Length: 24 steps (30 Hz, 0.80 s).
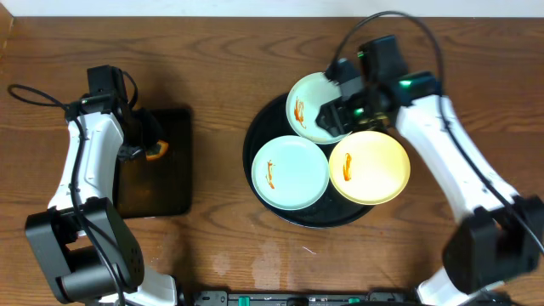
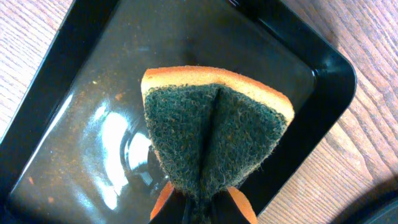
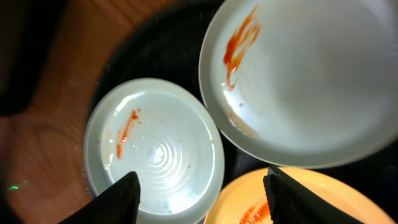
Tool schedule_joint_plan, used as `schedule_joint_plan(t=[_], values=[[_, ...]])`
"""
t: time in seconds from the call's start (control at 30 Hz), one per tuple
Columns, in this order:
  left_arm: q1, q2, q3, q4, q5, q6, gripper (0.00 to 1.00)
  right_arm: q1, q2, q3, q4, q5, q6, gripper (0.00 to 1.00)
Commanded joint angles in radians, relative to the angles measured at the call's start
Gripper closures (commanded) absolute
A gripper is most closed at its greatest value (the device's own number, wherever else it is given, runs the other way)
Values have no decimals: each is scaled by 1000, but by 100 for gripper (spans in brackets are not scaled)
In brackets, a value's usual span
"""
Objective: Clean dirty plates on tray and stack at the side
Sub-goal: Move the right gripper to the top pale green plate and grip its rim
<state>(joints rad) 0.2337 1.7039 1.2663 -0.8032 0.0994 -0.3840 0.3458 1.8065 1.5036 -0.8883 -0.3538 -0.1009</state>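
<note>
Three dirty plates, each with an orange smear, lie on the round black tray (image 1: pixel 255 144): a mint-blue plate (image 1: pixel 308 109) at the back, a second mint-blue plate (image 1: pixel 291 172) at the front left, and a yellow plate (image 1: pixel 370 167) at the front right. My right gripper (image 1: pixel 344 109) is open and empty above the back plate's right edge. The right wrist view shows its fingers (image 3: pixel 205 196) over the front mint plate (image 3: pixel 155 149) and the yellow plate (image 3: pixel 242 199), with the back plate (image 3: pixel 305 81) overlapping the front one. My left gripper (image 1: pixel 151 151) is shut on a sponge (image 2: pixel 214 127).
The sponge is orange with a dark green scouring face. It hangs over a small black rectangular tray (image 1: pixel 157 183), also in the left wrist view (image 2: pixel 93 124), at the left. Brown wooden table (image 1: pixel 221 246) lies between the two trays.
</note>
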Motion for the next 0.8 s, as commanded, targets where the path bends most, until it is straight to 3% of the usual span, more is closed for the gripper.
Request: schedule_joint_plan(t=[0.0,0.1,0.23,0.5,0.77], values=[[-2,-23,15,2,2,17,92,55,84,11,2,64,25,37],[-2,-23,15,2,2,17,92,98,149,11,-7,150,77,41],[-2,-23,15,1,2,17,92,138,206,11,-55,240,131,38],[-2,-23,15,2,3,16,92,147,220,10,-117,249,153,41],[-2,-23,15,1,3,17,92,146,241,-45,-53,248,152,42]])
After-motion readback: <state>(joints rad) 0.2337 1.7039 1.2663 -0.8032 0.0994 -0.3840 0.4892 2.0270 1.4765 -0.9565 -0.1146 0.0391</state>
